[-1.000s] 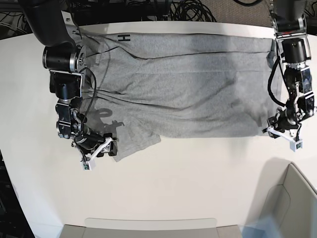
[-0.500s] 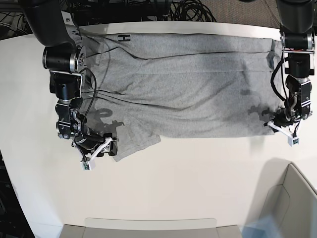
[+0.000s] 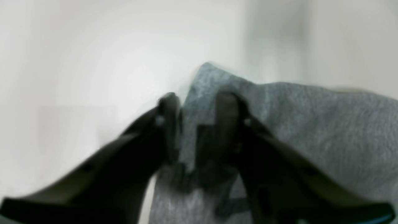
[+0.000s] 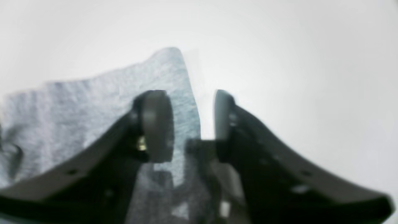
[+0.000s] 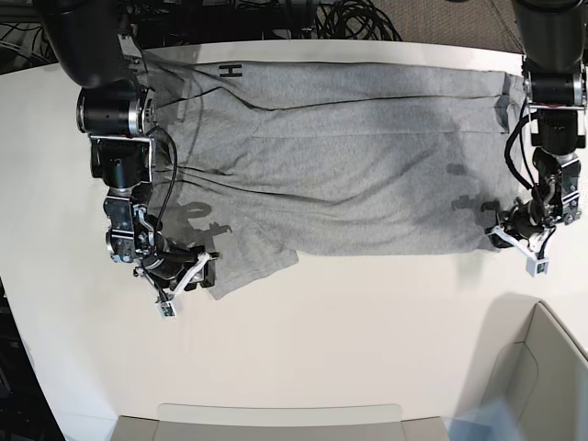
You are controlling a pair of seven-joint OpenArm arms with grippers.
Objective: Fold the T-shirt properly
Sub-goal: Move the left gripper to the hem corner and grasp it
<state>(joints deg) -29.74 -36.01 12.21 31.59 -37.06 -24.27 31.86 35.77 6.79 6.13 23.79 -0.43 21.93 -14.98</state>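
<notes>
The grey T-shirt (image 5: pixel 349 175) lies spread flat across the white table (image 5: pixel 367 331), with a black letter H (image 5: pixel 230 70) at its far edge. My left gripper (image 5: pixel 508 241) is at the shirt's near right corner. In the left wrist view the gripper (image 3: pixel 199 124) is slightly open, with the cloth corner (image 3: pixel 311 124) between the jaws. My right gripper (image 5: pixel 200 274) is at the near left sleeve flap. In the right wrist view the gripper (image 4: pixel 189 124) is slightly open, one finger (image 4: pixel 155 124) is over the cloth edge (image 4: pixel 77 109) and the other (image 4: pixel 224 124) is over bare table.
Black cables (image 5: pixel 349 18) lie beyond the table's far edge. A pale bin (image 5: pixel 542 367) stands at the near right, and a pale tray edge (image 5: pixel 276 418) runs along the front.
My left gripper has moved a little left and up along the table, onto the shirt's corner. My right gripper has hardly moved. The shirt lies as before.
</notes>
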